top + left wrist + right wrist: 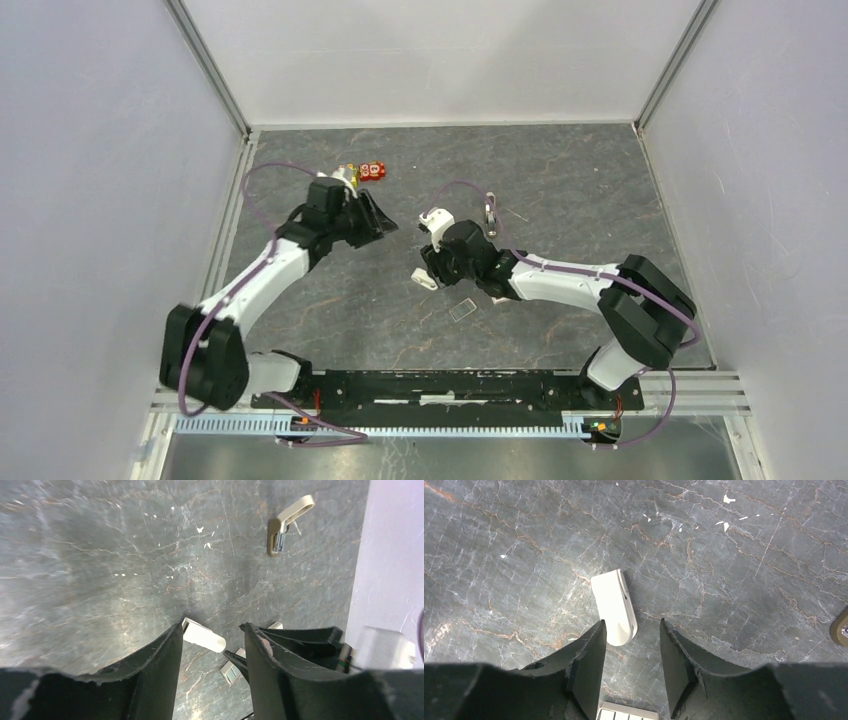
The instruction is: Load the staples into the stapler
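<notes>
The stapler [613, 605] lay on the table [734, 580] just ahead of the right gripper [630, 625], long axis nearly along its reach, slightly off-centre from its parted, empty jaws, while the left gripper [211, 627], also parted and empty, hung farther off.

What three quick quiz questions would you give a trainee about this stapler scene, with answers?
1. True or false: the right gripper is shut on the stapler.
2. The red and yellow toy blocks lie nearest: A the left gripper, B the right gripper, C the stapler.
3. Fill in: the stapler lies on the ___.
Key: 1 false, its jaws stand open; 2 A; 3 table.
</notes>
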Robot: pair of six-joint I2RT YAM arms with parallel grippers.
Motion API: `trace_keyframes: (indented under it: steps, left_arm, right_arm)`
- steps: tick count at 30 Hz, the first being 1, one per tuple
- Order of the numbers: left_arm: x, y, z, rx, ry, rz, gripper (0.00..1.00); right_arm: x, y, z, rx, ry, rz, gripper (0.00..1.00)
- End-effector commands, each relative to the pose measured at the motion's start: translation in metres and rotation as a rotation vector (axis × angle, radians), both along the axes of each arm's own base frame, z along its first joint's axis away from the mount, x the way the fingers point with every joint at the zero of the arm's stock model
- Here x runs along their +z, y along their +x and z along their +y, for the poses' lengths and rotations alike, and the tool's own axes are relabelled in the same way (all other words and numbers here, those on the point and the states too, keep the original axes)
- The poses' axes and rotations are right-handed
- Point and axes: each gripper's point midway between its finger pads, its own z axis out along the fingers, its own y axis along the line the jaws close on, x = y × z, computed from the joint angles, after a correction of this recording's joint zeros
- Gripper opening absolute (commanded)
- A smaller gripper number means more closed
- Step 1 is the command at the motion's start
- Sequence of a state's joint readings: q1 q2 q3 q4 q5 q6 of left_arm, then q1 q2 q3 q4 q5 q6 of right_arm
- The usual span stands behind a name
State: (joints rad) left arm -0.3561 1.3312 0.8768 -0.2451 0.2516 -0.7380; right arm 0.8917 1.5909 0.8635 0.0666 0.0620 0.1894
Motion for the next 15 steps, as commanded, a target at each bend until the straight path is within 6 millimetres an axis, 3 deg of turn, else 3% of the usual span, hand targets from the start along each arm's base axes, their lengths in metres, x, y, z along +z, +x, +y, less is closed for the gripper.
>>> trace_keyframes:
  steps: [1, 7, 15]
  left_arm:
    - [0.034, -0.015, 0.035, 0.01, 0.115, -0.115, 0.59]
    - [0.066, -0.046, 0.058, -0.019, 0.196, -0.234, 0.62]
    - [0.061, -0.077, 0.077, -0.023, 0.253, -0.303, 0.63]
  right_arm:
    - [0.018, -0.004, 0.014, 0.073, -0.014, -0.027, 0.51]
    - [0.005, -0.005, 0.016, 0.121, -0.155, -0.04, 0.48]
    - [-0.016, -0.003, 0.025, 0.172, -0.233, -0.013, 0.53]
